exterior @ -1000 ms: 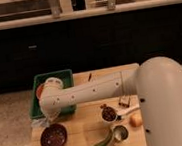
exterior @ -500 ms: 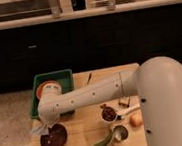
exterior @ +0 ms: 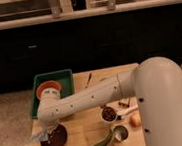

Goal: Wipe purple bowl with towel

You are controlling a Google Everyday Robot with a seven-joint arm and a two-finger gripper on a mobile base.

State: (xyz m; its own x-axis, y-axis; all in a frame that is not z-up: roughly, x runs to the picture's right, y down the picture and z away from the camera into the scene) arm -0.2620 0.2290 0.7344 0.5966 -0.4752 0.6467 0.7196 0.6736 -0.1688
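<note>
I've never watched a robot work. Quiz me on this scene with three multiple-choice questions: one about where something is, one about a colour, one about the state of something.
1. Where is the gripper?
A. Over the purple bowl
B. Inside the green bin
C. Beside the small cup

2. What colour is the bin at the table's back left?
A. Red
B. Green
C. Blue

3. What is the towel doing?
A. Lying folded in the bin
B. Hanging off the table's right edge
C. Sitting at the gripper, at the bowl's rim

Answers: 1 A, the arm's end sits above the dark bowl. 2 B, its rim is plainly green. 3 C, pale cloth shows there.
</note>
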